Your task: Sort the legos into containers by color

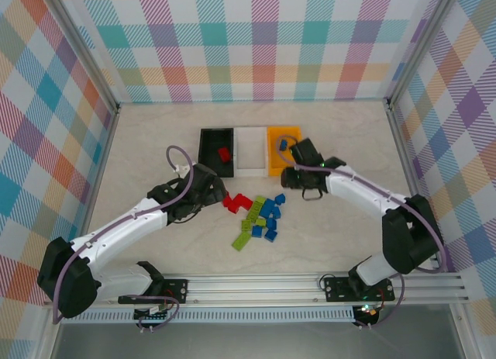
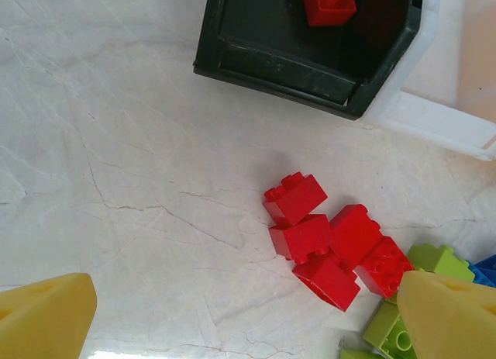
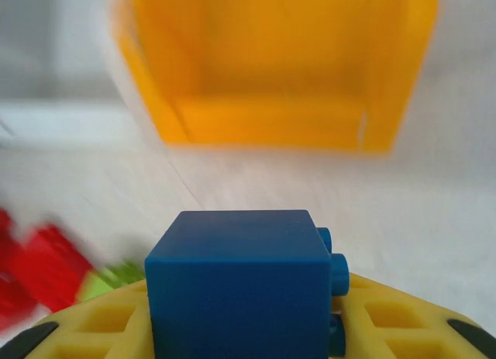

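blue brick (image 3: 236,277) pinched in right gripper (image 3: 248,328), lower centre, short of orange-yellow bin (image 3: 271,119) in upper frame. left gripper (image 2: 248,316) spread wide over red bricks (image 2: 329,246), centre right, lime bricks (image 2: 438,260) just beside. likely faults: early release onto table (image 2: 116,181) in front of bin; lime brick caught with red when closing.

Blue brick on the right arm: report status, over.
Right end effector gripping blue brick. Orange bin dead ahead, nothing between. Left end effector open above red bricks.
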Robot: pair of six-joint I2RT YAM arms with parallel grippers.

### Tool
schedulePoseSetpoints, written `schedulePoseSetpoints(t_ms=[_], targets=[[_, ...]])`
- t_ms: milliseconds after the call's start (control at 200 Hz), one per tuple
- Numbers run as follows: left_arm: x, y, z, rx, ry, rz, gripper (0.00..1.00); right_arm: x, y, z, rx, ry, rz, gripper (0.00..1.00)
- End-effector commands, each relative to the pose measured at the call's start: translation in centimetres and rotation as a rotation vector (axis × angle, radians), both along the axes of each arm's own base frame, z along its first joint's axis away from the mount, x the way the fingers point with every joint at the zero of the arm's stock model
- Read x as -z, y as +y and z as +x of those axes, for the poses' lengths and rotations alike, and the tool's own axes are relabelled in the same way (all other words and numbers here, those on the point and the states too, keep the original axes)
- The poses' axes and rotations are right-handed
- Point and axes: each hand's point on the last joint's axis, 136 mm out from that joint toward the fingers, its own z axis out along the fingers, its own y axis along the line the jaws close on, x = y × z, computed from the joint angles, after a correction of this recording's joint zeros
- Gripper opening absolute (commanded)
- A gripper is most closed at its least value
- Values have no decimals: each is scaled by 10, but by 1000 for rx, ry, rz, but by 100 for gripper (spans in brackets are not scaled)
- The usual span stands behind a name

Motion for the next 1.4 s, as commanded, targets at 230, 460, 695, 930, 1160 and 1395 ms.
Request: schedulePoseSetpoints(t_ms=[230, 460, 695, 930, 1160, 1395], targets=[[15, 0, -14, 27, 51, -5, 100, 17, -1, 109, 68, 16, -3, 48], [29, -10, -13, 65, 94, -7, 97, 12, 4, 122, 75, 20, 28, 72], [46, -35, 12, 93, 132, 0, 94, -18, 6, 92, 42, -51, 85, 72], [63, -48, 39, 43, 144, 10, 85, -22, 0, 68, 39, -70, 109, 72], [88, -43, 54, 5, 178, 87, 77, -27, -1, 62, 35, -84, 129, 72], [99, -34, 72, -34, 174, 88, 72, -34, -1, 61, 32, -102, 137, 72]])
